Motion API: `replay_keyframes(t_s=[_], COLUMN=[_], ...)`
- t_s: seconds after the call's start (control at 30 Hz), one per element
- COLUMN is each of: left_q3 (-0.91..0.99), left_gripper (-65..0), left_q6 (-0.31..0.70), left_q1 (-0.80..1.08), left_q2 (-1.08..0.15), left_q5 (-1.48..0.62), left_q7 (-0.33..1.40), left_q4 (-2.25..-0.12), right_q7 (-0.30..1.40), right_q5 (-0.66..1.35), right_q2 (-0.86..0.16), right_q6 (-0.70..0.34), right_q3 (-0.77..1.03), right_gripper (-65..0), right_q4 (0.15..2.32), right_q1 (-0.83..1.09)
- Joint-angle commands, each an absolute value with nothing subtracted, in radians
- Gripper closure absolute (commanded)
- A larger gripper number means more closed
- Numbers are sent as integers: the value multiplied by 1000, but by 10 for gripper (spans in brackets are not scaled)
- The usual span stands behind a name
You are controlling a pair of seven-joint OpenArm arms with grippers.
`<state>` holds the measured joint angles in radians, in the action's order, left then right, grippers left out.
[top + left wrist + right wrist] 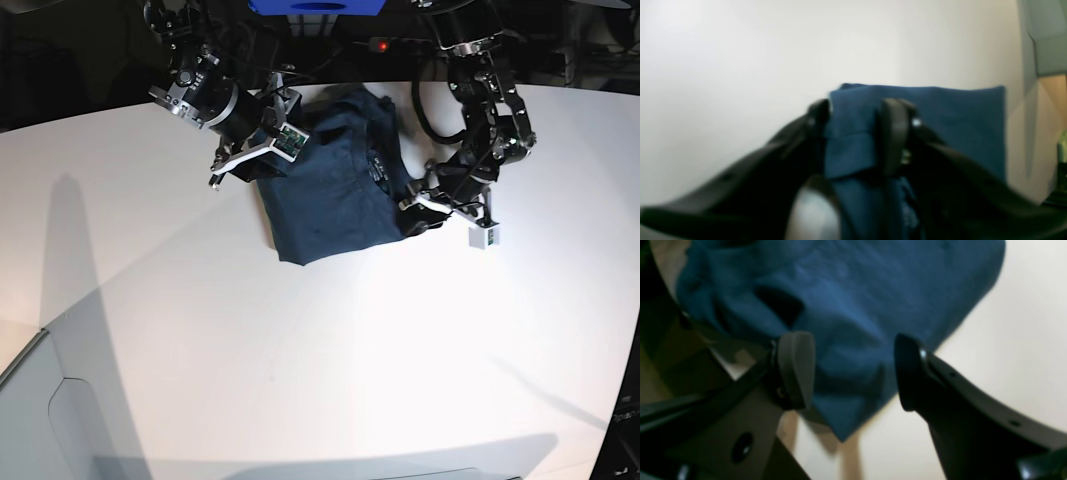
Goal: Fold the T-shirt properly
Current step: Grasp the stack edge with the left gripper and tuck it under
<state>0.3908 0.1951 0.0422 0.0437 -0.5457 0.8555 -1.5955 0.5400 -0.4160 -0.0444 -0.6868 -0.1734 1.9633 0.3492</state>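
White tabletop (pixel 300 360) carries the dark blue T-shirt (pixel 330 195), partly folded, between the two arms. Left gripper (pixel 857 116) has a hemmed fold of cloth between its narrowed fingers, apparently pinching it. Right gripper (pixel 853 373) hangs spread apart just above the shirt's opposite edge, holding nothing.

T-shirt (pixel 330 190) on table (pixel 300 350), far side, betw. both arms

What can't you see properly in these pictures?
- T-shirt label words: too small in the base view, blurred in the left wrist view.
- Left claw grip: blurred; cloth lies between its fingers, but whether it is pinched is unclear.
- T-shirt's far edge: hidden behind the right claw in the base view.
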Motion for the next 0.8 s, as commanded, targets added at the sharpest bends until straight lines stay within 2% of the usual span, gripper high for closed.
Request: replay_keyframes(t_s=[0.0,0.1,0.13,0.77], left_q3=[392,394,395,386], left_gripper=[-161,-14,0,0], left_q6=[202,202,202,202], left_q1=[31,30,27,-67], left_q2=[42,42,42,41], left_q5=[-565,-567,-567,-561], left_q7=[839,839,839,849], left_q4=[-1615,-1626,-1626,-1575], right_q7=[519,519,519,519], right_q5=[-404,-404,-404,-404], right_q2=[-42,-42,-42,-42], right_q6=[-698,-698,-698,-698], right_q3=[-174,-173,-173,-173], right_gripper=[-356,-356,-356,-356], right_q4=[1977,1977,1977,1975], right_q1=[348,348,348,358])
